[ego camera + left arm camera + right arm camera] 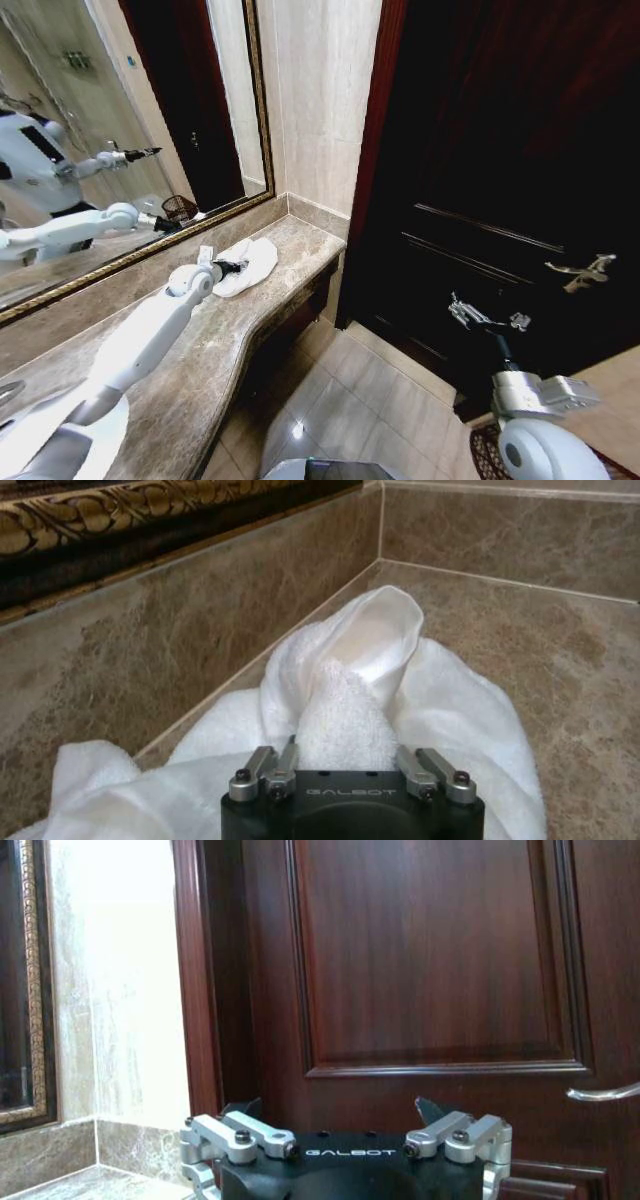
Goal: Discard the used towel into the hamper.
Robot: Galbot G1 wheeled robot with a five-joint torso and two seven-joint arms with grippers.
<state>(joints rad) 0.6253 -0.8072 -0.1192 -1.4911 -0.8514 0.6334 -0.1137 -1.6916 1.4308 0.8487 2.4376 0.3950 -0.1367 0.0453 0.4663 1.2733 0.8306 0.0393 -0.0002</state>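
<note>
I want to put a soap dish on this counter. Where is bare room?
Bare marble counter lies between the left arm and the front edge. The far end by the wall corner is mostly bare too, beyond the white towel, which has a fold in the left gripper. The right gripper hangs before the door.

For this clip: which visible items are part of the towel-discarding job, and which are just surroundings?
Job:
- white towel on the marble counter, a fold of it pinched in the left gripper
- hamper, partly visible by the floor

Surroundings:
- mirror
- dark wood door, with its handle
- right gripper, open, facing the door
</note>
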